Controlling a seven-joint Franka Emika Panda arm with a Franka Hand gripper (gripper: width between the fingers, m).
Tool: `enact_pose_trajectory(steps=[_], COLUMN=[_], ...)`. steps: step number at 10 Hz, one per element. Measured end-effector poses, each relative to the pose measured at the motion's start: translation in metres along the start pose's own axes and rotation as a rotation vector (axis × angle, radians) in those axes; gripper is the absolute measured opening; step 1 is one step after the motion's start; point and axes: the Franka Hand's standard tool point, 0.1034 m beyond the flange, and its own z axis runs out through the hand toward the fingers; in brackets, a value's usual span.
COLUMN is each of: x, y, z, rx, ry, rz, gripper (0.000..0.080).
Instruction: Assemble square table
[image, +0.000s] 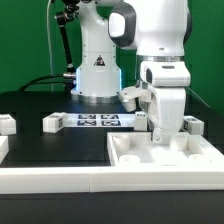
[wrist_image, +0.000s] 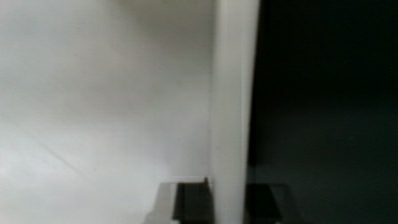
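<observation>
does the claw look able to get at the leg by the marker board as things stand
Probably yes. The leg lies alone on the black surface at the marker board's end, nothing over it. The claw is down at the tabletop's far rim and would have to lift and cross.

Tabletop (image: 165, 160) in front — marker board (image: 97, 121) behind, several legs (image: 7, 124) left.

The matte black tabletop (image: 40, 145) carried a large white plastic square tray-like top (image: 135, 158), the marker board (image: 99, 121), and small white tagged block legs (image: 7, 125) lying apart
</observation>
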Motion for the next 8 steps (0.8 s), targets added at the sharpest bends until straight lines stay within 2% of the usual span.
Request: enact_pose_trajectory(steps=[3, 4, 5, 6, 7, 8], x=[-0.001, -0.001, -0.003, -0.001, 0.002, 0.005], y=[0.0, 0.0, 0.002, 0.003, 0.002, -0.001], z=[0.0, 0.0, -0.004, -0.009, -0.014, -0.021], rx=[0.0, -0.001, -0.005, -0.012, -0.018, -0.026], ry=[0.0, 0.0, -0.003, -0.004, -0.003, -0.005], rz=[0.0, 0.001, 0.003, 0.001, -0.001, 0.01], gripper=[0.0063, 0.0241, 0.0377, 0.0377, 0.0557, 0.0621])
